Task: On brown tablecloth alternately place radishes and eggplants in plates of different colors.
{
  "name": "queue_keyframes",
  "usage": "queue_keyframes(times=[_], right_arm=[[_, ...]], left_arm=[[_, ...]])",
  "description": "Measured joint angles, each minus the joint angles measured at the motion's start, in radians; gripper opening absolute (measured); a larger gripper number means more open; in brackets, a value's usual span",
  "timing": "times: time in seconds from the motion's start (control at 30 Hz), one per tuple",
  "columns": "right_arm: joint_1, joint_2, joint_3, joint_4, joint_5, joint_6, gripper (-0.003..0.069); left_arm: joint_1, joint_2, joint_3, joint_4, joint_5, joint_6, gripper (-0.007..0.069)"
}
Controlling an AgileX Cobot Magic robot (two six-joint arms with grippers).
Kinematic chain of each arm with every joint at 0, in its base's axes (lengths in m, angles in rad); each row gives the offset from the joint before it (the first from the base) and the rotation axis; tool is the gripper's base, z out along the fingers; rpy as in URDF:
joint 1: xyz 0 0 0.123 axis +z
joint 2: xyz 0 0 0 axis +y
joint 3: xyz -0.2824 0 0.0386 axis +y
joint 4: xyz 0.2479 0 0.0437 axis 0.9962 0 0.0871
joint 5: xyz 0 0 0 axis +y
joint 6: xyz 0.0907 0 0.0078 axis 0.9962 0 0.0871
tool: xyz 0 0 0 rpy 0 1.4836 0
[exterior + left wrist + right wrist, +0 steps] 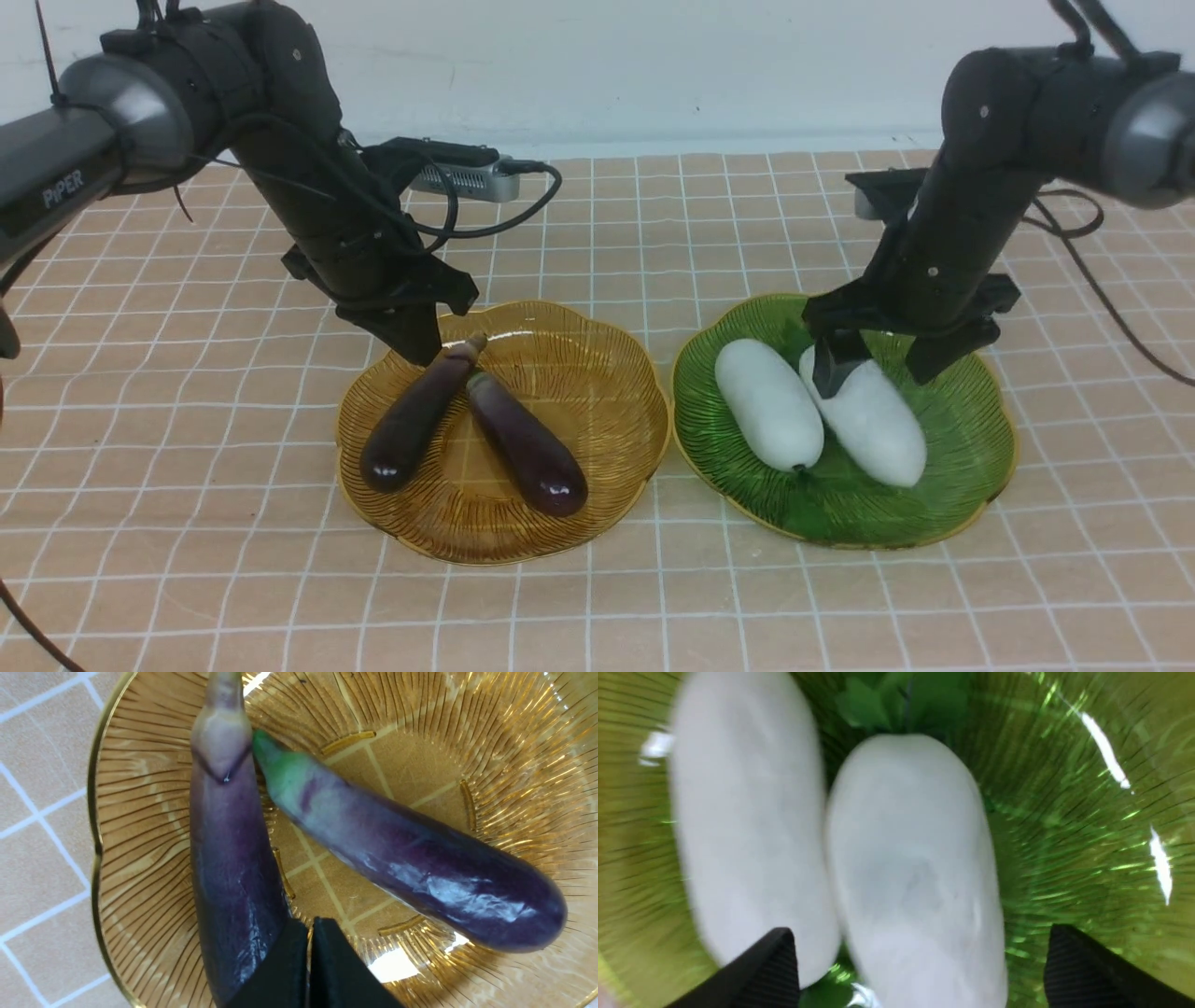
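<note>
While left pincer [417, 347] points down, pressed together over eggplant [411, 420], right pincer [878, 378] spread astride radish [882, 434].

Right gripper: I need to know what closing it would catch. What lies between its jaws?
The right-hand radish lies lengthwise between the open jaws of the right gripper, inside the green plate; the right wrist view shows it best.

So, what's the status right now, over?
Left gripper shut, empty. Right gripper open, straddling one radish. Both eggplants in yellow plate, both radishes in green plate. Nothing blocking.
</note>
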Motion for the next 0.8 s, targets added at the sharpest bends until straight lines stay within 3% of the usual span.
queue_keyframes(times=[0.07,0.1,0.4,0.47,0.53,0.7,0.8], right_arm=[[0.0,-0.054,0.027,0.016,-0.005,0.0,0.0638],[0.0,-0.111,0.062,0.017,-0.006,0.0,0.0591],[0.0,-0.792,0.518,-0.07,0.0,-0.032,0.0085],[0.0,-0.917,0.605,-0.072,-0.021,-0.032,0.0034],[0.0,-1.089,0.732,-0.071,-0.168,-0.032,0.0003],[0.0,-1.421,1.013,-0.024,-0.579,-0.035,-0.0013],[0.0,-1.563,1.152,0.005,-0.721,-0.052,-0.0015]], left_arm=[[0.0,0.0,0.0,0.0,0.0,0.0,-0.0003],[0.0,0.0,0.0,0.0,0.0,0.0,-0.0003],[0.0,0.0,0.0,0.0,0.0,0.0,-0.0003],[0.0,0.0,0.0,0.0,0.0,0.0,-0.0003],[0.0,0.0,0.0,0.0,0.0,0.0,-0.0003],[0.0,0.0,0.0,0.0,0.0,0.0,-0.0003],[0.0,0.0,0.0,0.0,0.0,0.0,-0.0003]])
